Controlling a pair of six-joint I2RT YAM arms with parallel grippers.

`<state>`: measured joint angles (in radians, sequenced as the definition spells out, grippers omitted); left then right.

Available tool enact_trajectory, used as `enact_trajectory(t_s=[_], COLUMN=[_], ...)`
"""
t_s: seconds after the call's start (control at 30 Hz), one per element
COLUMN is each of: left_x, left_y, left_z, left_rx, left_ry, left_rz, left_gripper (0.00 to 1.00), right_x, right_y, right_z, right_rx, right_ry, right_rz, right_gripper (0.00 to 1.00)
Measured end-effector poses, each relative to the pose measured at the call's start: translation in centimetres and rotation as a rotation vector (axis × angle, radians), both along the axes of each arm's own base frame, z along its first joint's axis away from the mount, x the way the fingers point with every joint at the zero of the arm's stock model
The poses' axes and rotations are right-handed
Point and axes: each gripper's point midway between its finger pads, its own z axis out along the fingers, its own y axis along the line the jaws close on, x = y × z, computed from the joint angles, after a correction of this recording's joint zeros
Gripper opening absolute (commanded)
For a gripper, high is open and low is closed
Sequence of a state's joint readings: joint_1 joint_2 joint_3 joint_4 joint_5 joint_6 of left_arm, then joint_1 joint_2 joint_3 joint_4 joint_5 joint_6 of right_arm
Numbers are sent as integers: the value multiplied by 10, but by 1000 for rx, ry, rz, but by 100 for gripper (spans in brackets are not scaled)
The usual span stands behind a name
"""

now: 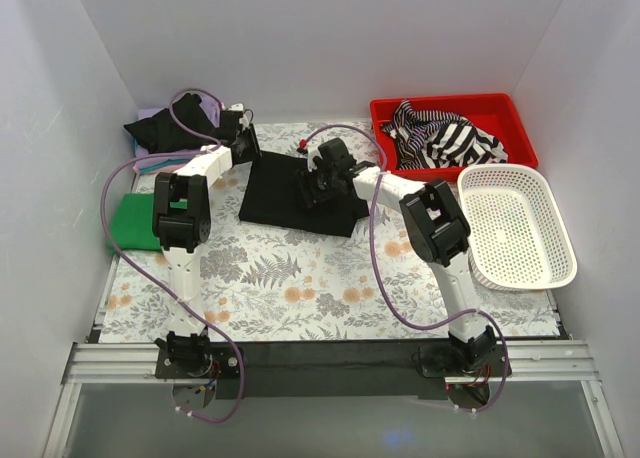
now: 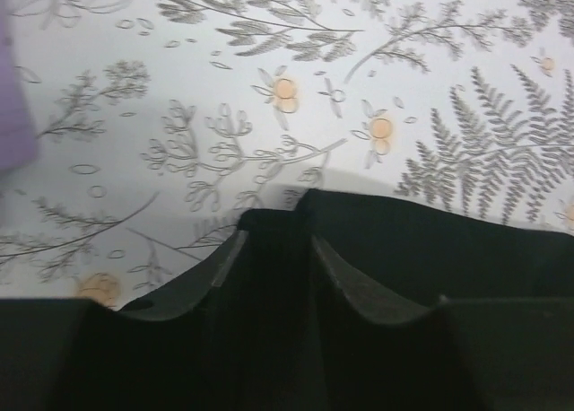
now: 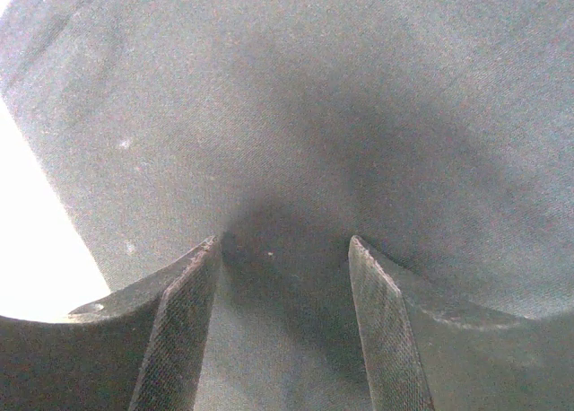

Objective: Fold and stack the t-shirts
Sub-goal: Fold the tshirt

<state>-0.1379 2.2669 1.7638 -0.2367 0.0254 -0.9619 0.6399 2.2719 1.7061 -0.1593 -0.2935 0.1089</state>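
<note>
The black shirt is lying part-folded near the middle of the worktop's far edge. The left gripper is sitting at the shirt's far left corner with cloth between its fingers, though I cannot tell if it is pinching. The right gripper is resting on the shirt, fingers wide. Judging by this, folding is under way, and the next move is calling for a sure pinch.

My left arm and right arm were white links joined by chunky black motor housings, and a purple cable looped along each. The fingers of my right gripper were dark, with finely textured inner faces.
</note>
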Motion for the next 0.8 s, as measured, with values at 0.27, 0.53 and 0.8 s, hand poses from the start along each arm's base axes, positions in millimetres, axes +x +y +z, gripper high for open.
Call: enact_trajectory(t_s=[0.27,0.53,0.8], left_x=[3,-42,-98], left_y=[28,23,14], left_z=[19,65,14], left_rx=[68,-21,-118], left_ry=[-39,-55,98], left_rz=[103,124,138], left_gripper=[36,36,37], right_x=[-1,-6,-14], right_y=[-8,-63,-117], right_z=[5,18,23], right_rx=[-46,-142,-210], right_ry=[-25,-11,-2], right_rz=[-24,-131,-231], right_gripper=[72,86,88])
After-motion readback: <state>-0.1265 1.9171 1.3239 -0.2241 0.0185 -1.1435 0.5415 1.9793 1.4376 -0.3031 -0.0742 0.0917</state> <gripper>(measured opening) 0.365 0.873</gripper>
